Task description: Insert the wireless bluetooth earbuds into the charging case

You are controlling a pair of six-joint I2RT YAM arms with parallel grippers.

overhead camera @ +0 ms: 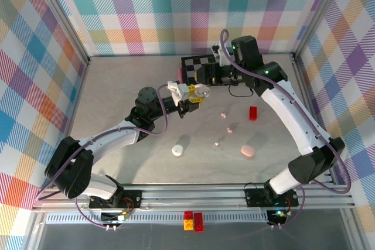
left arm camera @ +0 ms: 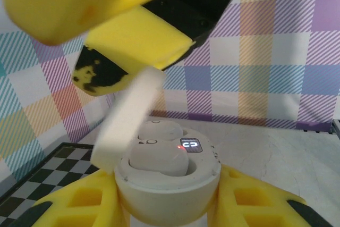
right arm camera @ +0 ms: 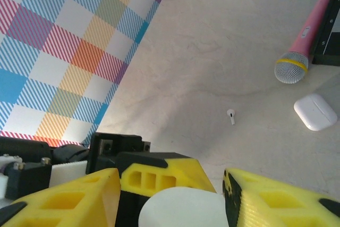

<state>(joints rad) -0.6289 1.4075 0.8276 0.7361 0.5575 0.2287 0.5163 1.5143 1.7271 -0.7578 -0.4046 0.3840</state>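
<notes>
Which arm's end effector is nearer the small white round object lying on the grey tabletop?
Left. The left end effector is raised just beyond the small white round object; the right end effector is farther back.

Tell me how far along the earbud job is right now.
Done: white buds appear seated in the open round case. In hand: the left gripper jaws clamp that case while the right gripper is at its lid. Left: at least three loose buds on the table, near a white case and a pink case.
</notes>
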